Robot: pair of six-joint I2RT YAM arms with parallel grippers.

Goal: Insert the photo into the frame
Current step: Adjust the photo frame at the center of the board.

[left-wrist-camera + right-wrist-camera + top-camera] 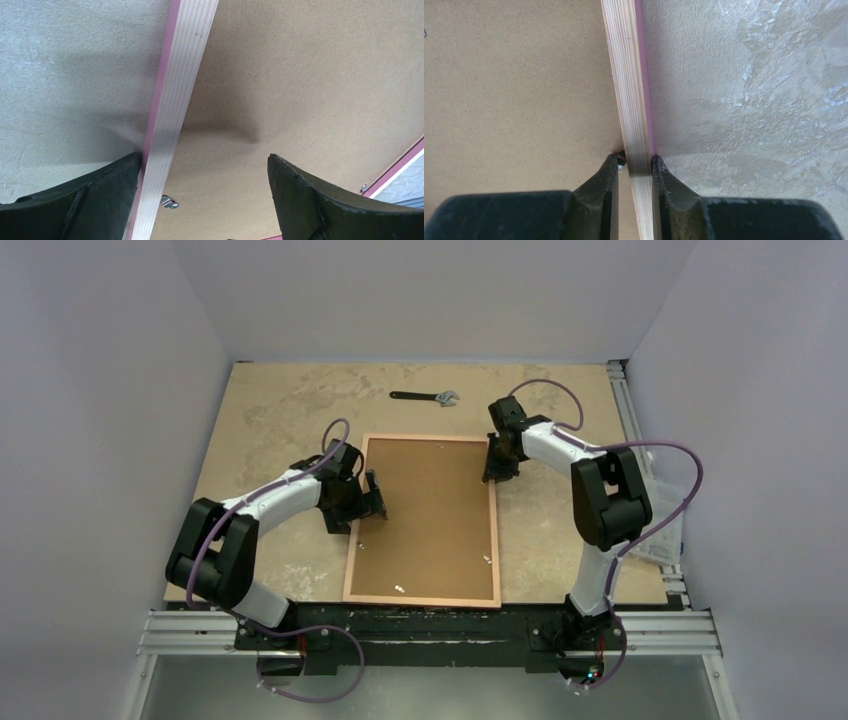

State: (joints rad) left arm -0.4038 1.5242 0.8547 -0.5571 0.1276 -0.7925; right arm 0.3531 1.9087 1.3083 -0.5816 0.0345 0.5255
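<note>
The frame [420,601] lies face down on the table, its light wood back up and a plain brown backing board [430,510] inside it. The photo is not in view. My left gripper [372,495] is open over the frame's left rail [180,85]; one finger is outside the pink edge, the other over the board [300,75]. My right gripper [492,462] is shut on the frame's right rail [626,75], one finger on each side of it in the right wrist view [635,157]. A small metal turn clip [621,159] sits at the inner fingertip.
A black wrench [425,397] lies beyond the frame at the back of the table. A clear plastic bag [665,530] lies at the table's right edge. Another turn clip [170,202] sits by the left rail. White walls close in three sides.
</note>
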